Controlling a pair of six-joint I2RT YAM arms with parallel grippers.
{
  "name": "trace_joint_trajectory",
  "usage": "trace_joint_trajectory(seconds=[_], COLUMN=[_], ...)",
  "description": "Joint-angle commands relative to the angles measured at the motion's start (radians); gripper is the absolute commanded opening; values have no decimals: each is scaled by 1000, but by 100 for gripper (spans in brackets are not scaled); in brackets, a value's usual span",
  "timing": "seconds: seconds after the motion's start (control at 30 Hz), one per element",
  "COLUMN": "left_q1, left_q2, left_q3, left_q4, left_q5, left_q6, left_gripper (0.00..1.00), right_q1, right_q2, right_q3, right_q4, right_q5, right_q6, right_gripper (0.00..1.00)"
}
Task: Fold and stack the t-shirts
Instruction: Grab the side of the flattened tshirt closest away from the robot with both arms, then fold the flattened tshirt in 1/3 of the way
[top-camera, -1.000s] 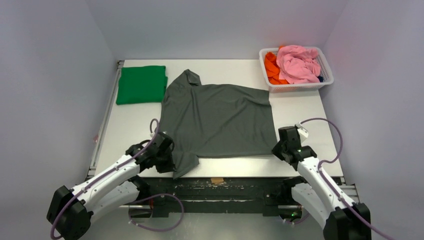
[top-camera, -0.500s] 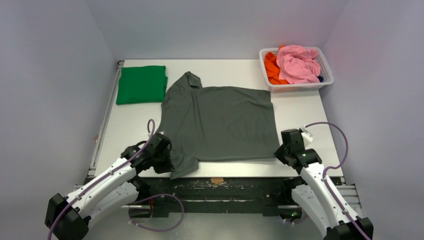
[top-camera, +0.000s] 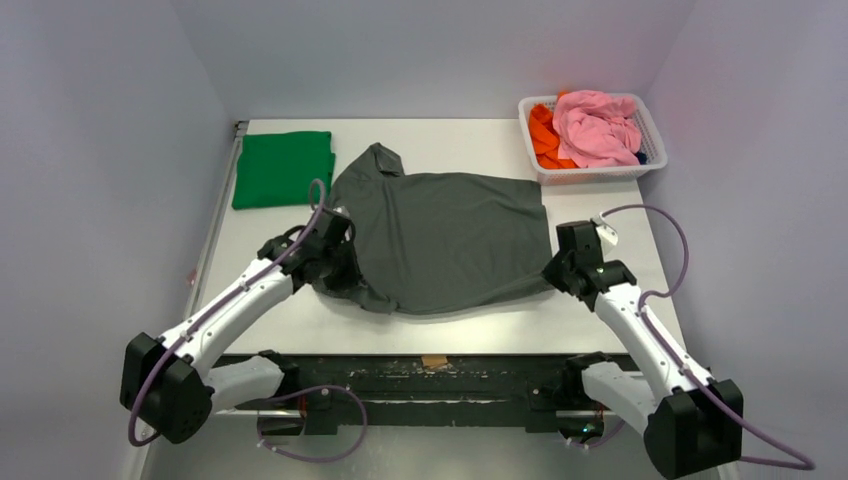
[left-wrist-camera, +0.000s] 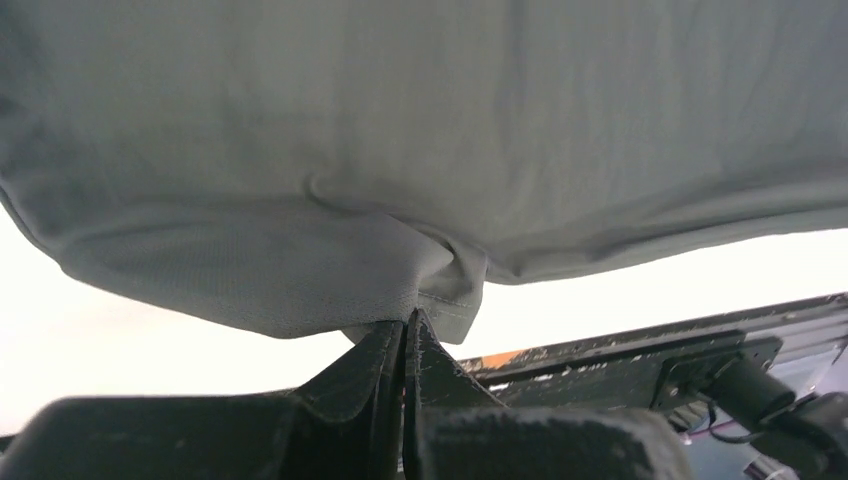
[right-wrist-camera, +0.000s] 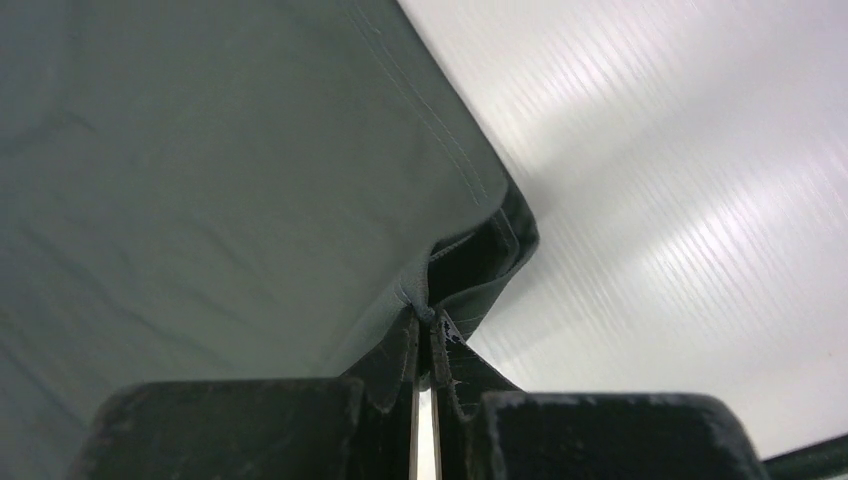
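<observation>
1. Our left arm (top-camera: 240, 300) stretches forward from the near-left base, wrist over the table's (top-camera: 300, 325) left half.
2. The left fingers (left-wrist-camera: 404, 345) are pressed together, pinching a bunched near-left edge of the grey t-shirt (top-camera: 450, 235), which hangs raised there.
3. Our right arm (top-camera: 640, 325) rises from the near-right base; the right fingers (right-wrist-camera: 410, 350) pinch the shirt's near-right hem corner, doubled over.
4. The grey t-shirt lies spread mid-table, collar toward the far left.
5. The green t-shirt (top-camera: 284, 168) sits folded at the far-left corner.
6. A white mesh basket (top-camera: 590, 176) at the far-right corner holds pink (top-camera: 597, 125) and orange (top-camera: 543, 135) cloths.
7. Pale walls (top-camera: 430, 50) enclose the white table.
</observation>
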Motion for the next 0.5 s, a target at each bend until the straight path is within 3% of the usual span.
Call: trace_joint_trajectory(seconds=[0.0, 0.47], left_q1=[93, 257], left_q2=[93, 555], left_q3=[121, 521], left_q4=[32, -38], left_q5=[51, 28], left_q6=[85, 159], left_gripper=[0, 0], right_q1=[3, -75], right_q2=[94, 496], right_q3=[123, 371], right_q4=[108, 264], right_q5=[49, 67], right_q6=[-54, -148], right_gripper=[0, 0])
